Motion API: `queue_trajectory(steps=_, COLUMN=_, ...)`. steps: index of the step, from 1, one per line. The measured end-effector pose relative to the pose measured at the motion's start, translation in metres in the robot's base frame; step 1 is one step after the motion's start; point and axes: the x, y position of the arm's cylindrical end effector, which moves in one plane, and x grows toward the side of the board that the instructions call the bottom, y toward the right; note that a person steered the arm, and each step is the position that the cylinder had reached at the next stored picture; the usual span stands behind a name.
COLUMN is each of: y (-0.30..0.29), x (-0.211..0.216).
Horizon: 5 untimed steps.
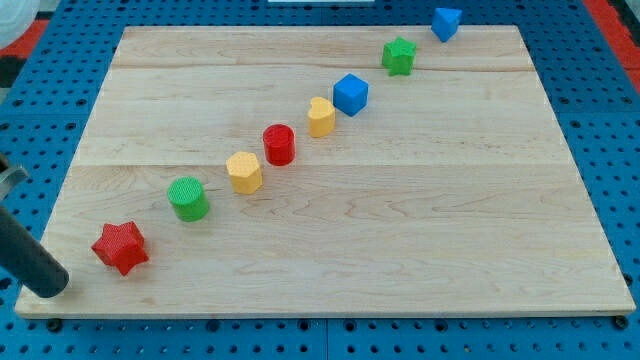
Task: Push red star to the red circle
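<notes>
Eight blocks run diagonally away from my tip (50, 284), a bare rod with no jaws to spread, just left of the red star (120, 247). Pushing straight risks hitting the green cylinder (188, 198) and yellow hexagon (244, 172) before the red circle (279, 144).

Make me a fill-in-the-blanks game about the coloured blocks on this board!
1. My tip sits just to the view's left of the red ____.
2. The red circle stands between a yellow heart and a ____ hexagon.
3. The block right next to the red star is a ____ circle.
4. The block nearest the view's top is ____.

Missing words: star, yellow, green, blue.
</notes>
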Motion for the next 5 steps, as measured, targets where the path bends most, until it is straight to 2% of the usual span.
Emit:
queue_trajectory(steps=2, y=0.055, x=-0.004)
queue_trajectory(steps=3, y=0.066, x=-0.02)
queue_trajectory(steps=5, y=0.027, x=-0.074)
